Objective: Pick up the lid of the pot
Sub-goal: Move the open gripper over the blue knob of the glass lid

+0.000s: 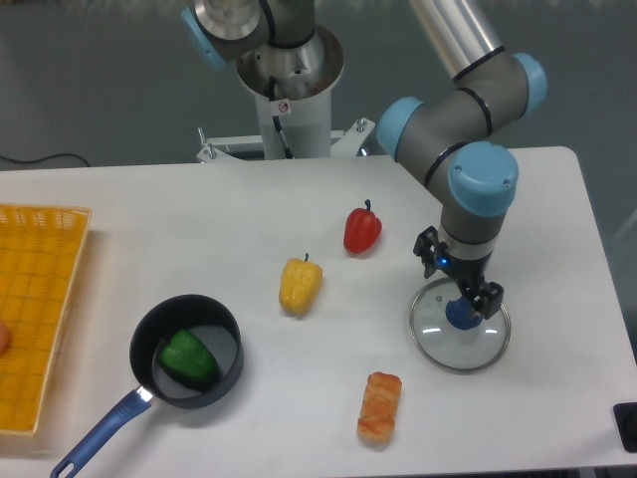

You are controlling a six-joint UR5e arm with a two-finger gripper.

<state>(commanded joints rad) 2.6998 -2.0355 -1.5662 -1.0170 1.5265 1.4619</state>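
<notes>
Glass, ringed in metal: the pot lid (441, 337) lies flat on the white table (149, 214), towards its right side, blue knob (457, 316) up. The gripper (466, 301) hangs straight down over the lid, still short of that knob, so the lift looks to turn on a vertical line after a short sideways reach. The lid is round and has no long axis; I judge the knob the only sensible hold. One finger (488, 297) shows just beside the knob at its right, the other is in view left of the wrist, farther back from the knob. The claw has not clenched on the knob; it stands released above the lid.

The lid has space around it. A breaded piece of food (379, 405) is nearest, in front and to the left. Farther off are a red pepper (362, 230), a yellow pepper (300, 284), and a dark pot (136, 344) holding a green pepper (189, 358). A yellow basket (40, 299) sits at the far left edge.
</notes>
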